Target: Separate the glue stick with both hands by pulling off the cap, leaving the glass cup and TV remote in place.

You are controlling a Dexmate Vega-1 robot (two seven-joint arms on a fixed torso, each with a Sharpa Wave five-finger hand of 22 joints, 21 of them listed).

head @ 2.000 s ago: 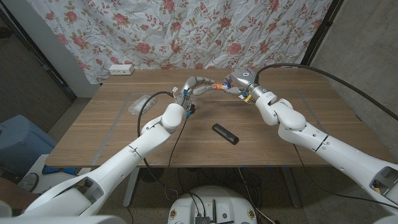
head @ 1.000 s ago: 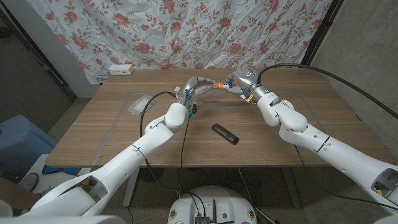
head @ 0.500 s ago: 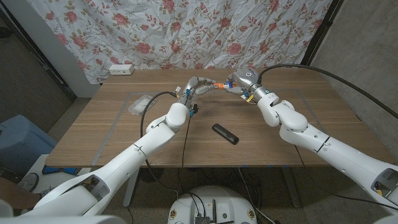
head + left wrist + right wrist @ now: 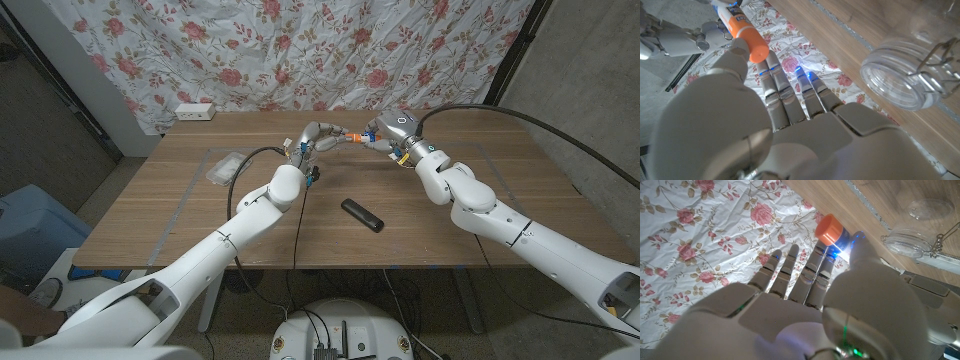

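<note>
Above the worktop's (image 4: 180,215) far side, my left hand (image 4: 318,134) and right hand (image 4: 383,133) hold the glue stick (image 4: 351,135) between them.
Fingers clamp each end; I should pull straight apart, keeping clear of the glass cup (image 4: 902,72) and TV remote (image 4: 362,215).

Table (image 4: 150,225): matt brown wood grain. Backdrop (image 4: 300,50): creased floral cloth. Glass cup (image 4: 900,75): clear, glossy, wire clasp. Glue stick (image 4: 742,32): smooth orange plastic cap. TV remote (image 4: 361,215): black, matt.

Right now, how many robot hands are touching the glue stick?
2: the left hand grips the orange cap end, and the right hand grips the other end of the glue stick, above the table's far middle.
</note>
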